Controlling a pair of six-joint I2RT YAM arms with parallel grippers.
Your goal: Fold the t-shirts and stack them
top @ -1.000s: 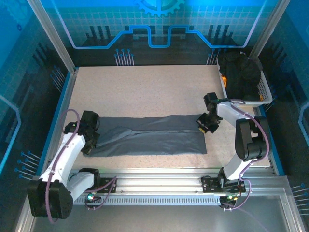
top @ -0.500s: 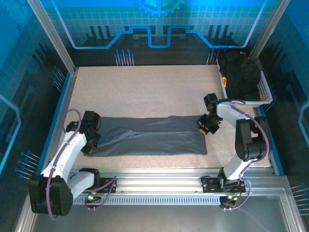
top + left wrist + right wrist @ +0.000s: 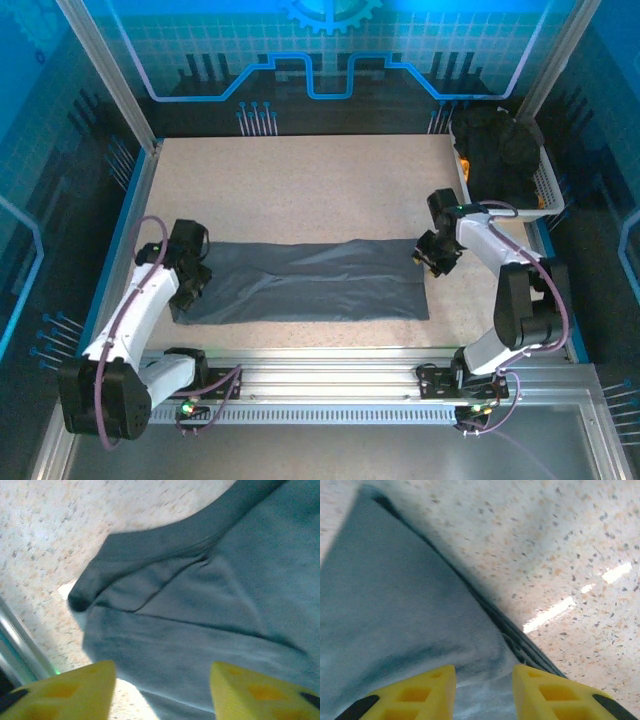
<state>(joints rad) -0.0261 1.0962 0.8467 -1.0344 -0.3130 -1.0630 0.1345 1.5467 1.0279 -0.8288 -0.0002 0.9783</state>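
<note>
A slate grey t-shirt (image 3: 310, 285) lies folded into a long flat strip across the near half of the table (image 3: 300, 185). My left gripper (image 3: 190, 288) hovers over its left end, my right gripper (image 3: 432, 256) over its far right corner. In the left wrist view the left gripper (image 3: 162, 695) is open, its yellow fingers (image 3: 65, 692) wide apart above the t-shirt (image 3: 210, 595) and its tucked sleeve. In the right wrist view the right gripper (image 3: 484, 692) is open too. The t-shirt (image 3: 395, 590) lies flat beneath its narrower gap, near the layered edge.
A white mesh basket (image 3: 545, 185) at the back right holds a heap of dark t-shirts (image 3: 497, 148). Bare speckled tabletop stretches behind the strip. A blue rail (image 3: 115, 250) and metal frame border the table on the left; a metal rail (image 3: 320, 375) runs along the front.
Both grippers have gone from shut to open, letting go of the t-shirt's ends. The right arm has swung its elbow outward to the right. The shirt lies where it was.
</note>
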